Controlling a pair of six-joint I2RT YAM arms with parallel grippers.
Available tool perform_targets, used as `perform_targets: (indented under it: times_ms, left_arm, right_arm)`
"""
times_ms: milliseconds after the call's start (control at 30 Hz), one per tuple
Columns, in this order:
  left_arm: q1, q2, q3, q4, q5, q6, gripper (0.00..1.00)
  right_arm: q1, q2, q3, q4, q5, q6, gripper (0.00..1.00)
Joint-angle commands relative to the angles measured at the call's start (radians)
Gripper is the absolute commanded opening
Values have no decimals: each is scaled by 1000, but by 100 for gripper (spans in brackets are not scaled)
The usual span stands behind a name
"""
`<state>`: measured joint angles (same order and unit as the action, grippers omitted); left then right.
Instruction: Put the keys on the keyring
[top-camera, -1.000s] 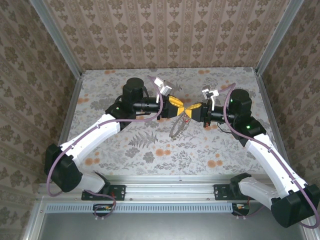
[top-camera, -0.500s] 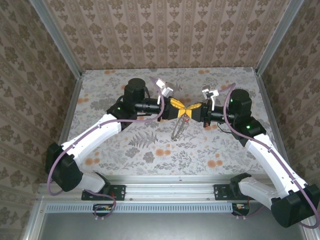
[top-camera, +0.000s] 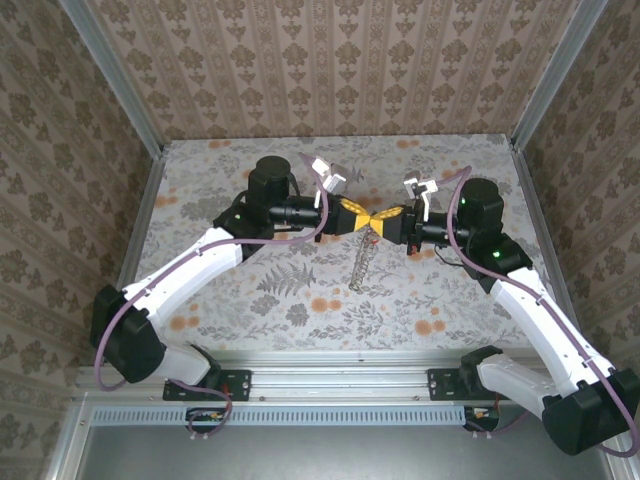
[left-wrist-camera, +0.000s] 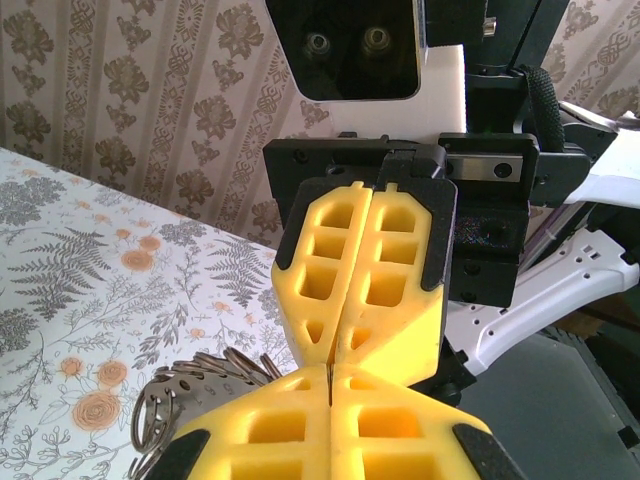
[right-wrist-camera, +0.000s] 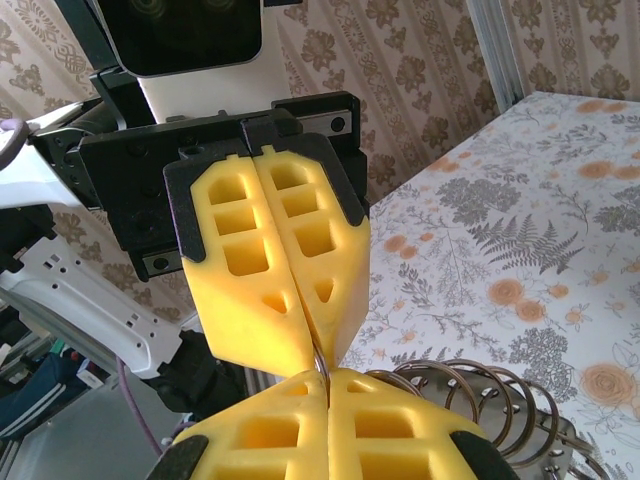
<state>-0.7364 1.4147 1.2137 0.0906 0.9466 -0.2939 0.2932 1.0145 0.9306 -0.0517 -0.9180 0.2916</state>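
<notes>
My left gripper (top-camera: 362, 215) and right gripper (top-camera: 384, 218) meet tip to tip above the middle of the table. Both are shut on the keyring (top-camera: 364, 262), a string of thin silvery rings that hangs down from where they meet. The right wrist view has my right gripper (right-wrist-camera: 326, 376) at the bottom. A thin ring wire runs from it up between the left gripper's yellow fingers (right-wrist-camera: 262, 300), and the keyring's loops (right-wrist-camera: 500, 395) fan out to the right. In the left wrist view my left gripper (left-wrist-camera: 328, 372) is shut, with the rings (left-wrist-camera: 205, 368) to its left. The keys are hidden.
The floral tablecloth (top-camera: 250, 290) lies well below both grippers. Patterned walls and aluminium posts (top-camera: 150, 200) close in the table at the back and sides. A flat metal piece with small holes (left-wrist-camera: 160, 400) hangs among the rings.
The left gripper has closed its jaws at the meeting point. The hanging rings, spread wider and tilted before, now hang in a narrower, straighter string. The right arm has held still.
</notes>
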Motion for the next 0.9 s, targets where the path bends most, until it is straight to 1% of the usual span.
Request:
perform_targets:
  times_ms: [0, 33, 133, 333, 400, 567, 633, 800, 867]
  left_arm:
    - [-17, 10, 29, 15, 55, 13, 0]
    - [-17, 12, 32, 6, 55, 16, 0]
    - [-17, 19, 46, -34, 62, 29, 10]
    - [-17, 23, 55, -65, 77, 43, 12]
    - [-16, 23, 61, -83, 77, 50, 17]
    - [-15, 22, 73, -120, 90, 68, 21]
    - [-15, 23, 76, -131, 89, 75, 19]
    - [-15, 25, 75, -121, 99, 73, 1]
    - [-15, 27, 75, -121, 101, 75, 0]
  right_arm:
    - [5, -2, 18, 65, 17, 19, 0]
    - [6, -1, 19, 63, 18, 19, 0]
    - [6, 7, 29, 49, 17, 10, 0]
    - [6, 10, 26, 48, 18, 6, 0]
    - [6, 11, 26, 43, 18, 4, 0]
    - [4, 14, 28, 36, 17, 0, 0]
    - [5, 15, 27, 33, 17, -3, 0]
    - [4, 15, 25, 38, 17, 1, 0]
    - [4, 16, 25, 38, 19, 0, 0]
